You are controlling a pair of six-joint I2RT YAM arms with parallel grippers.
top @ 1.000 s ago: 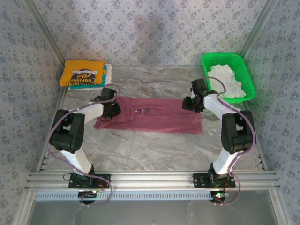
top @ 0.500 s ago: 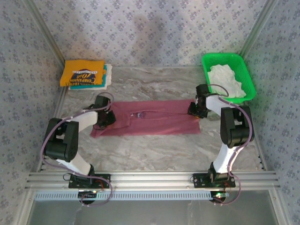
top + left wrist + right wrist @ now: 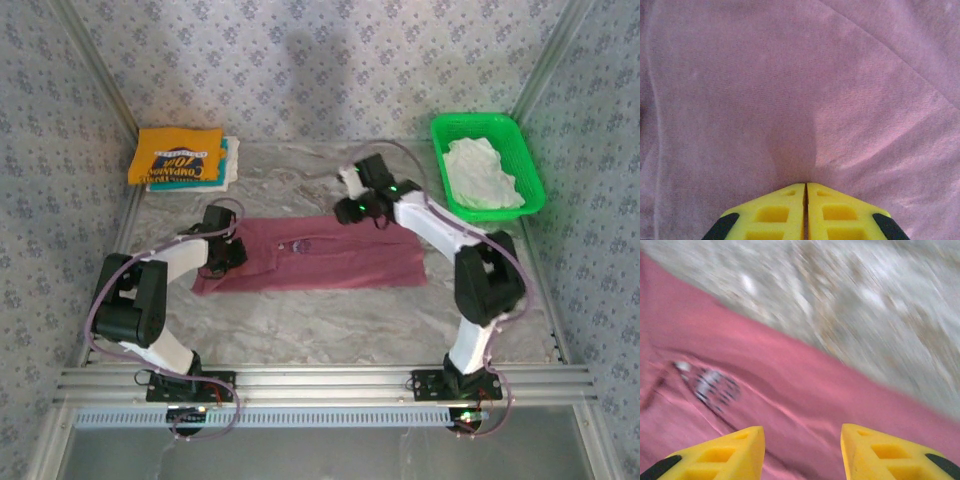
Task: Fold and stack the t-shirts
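A maroon t-shirt (image 3: pixel 320 255) lies folded into a long strip across the middle of the table. My left gripper (image 3: pixel 222 250) sits on its left end; in the left wrist view the yellow fingers (image 3: pixel 805 185) are shut, with the maroon cloth (image 3: pixel 790 90) puckering at their tips. My right gripper (image 3: pixel 350 207) hovers over the strip's far edge near the middle. Its jaws (image 3: pixel 802 429) are open with nothing between them, above maroon cloth (image 3: pixel 805 390) and the small pale print (image 3: pixel 710 385). A folded yellow-orange t-shirt (image 3: pixel 180 155) tops a stack at the back left, teal and white edges (image 3: pixel 229 160) showing under it.
A green mesh basket (image 3: pixel 437 128) at the back right holds a crumpled white t-shirt (image 3: pixel 485 172). Patterned walls close in the table on three sides. Bare marble tabletop (image 3: pixel 330 320) lies in front of the maroon strip.
My right gripper has left the strip's right end and swung left along its far edge to the middle. The left gripper has stayed on the left end.
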